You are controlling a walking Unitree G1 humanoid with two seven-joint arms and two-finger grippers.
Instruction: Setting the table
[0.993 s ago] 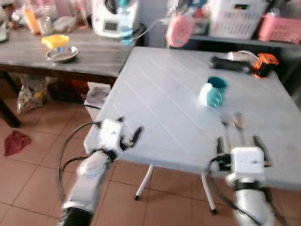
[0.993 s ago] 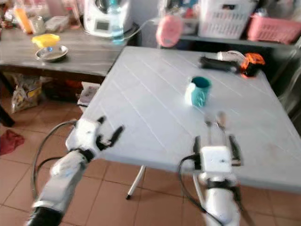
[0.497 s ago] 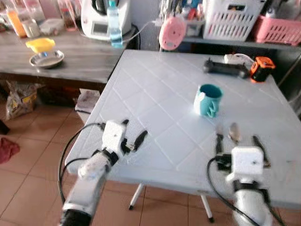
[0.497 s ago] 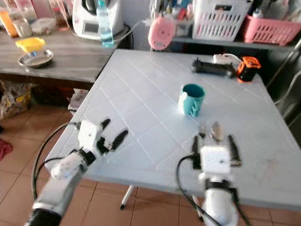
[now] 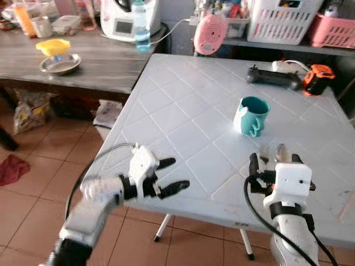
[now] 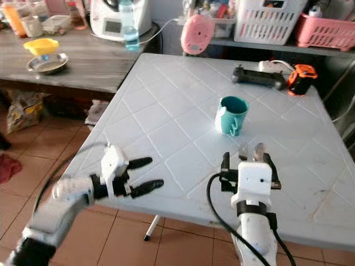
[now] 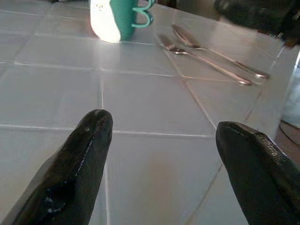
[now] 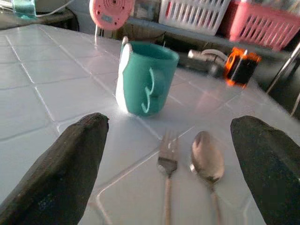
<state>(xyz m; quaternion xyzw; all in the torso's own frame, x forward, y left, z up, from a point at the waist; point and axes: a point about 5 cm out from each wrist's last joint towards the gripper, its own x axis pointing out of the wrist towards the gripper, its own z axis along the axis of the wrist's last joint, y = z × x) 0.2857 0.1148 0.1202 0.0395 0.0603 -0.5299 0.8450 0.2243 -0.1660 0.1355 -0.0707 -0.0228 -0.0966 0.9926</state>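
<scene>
Glossy white plastic table (image 5: 183, 111)

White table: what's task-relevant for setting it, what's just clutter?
Job: teal mug with white side; metal fork; metal spoon; open right gripper facing them; open left gripper at table's near edge.

Clutter: black controller; orange tape measure; pink round fan.

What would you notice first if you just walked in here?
The teal mug stands upright near the middle of the white table, with a fork and a spoon lying side by side just before it. Both end effectors are open: the right end effector faces the cutlery, the left end effector hovers by the table's near edge.
</scene>
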